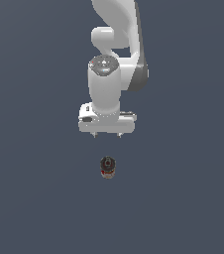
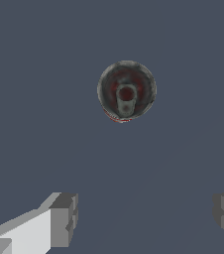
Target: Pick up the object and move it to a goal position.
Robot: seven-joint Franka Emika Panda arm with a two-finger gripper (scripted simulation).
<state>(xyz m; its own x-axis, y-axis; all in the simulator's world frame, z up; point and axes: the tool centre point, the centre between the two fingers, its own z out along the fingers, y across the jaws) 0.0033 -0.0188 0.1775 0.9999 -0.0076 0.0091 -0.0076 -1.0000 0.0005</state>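
White and blocky, the hand hangs with its two fingers spread wide and nothing between them. Apart from it, the can stands upright on the plain blue-grey desk, its dark metallic top facing up and a red-and-white edge of label showing.
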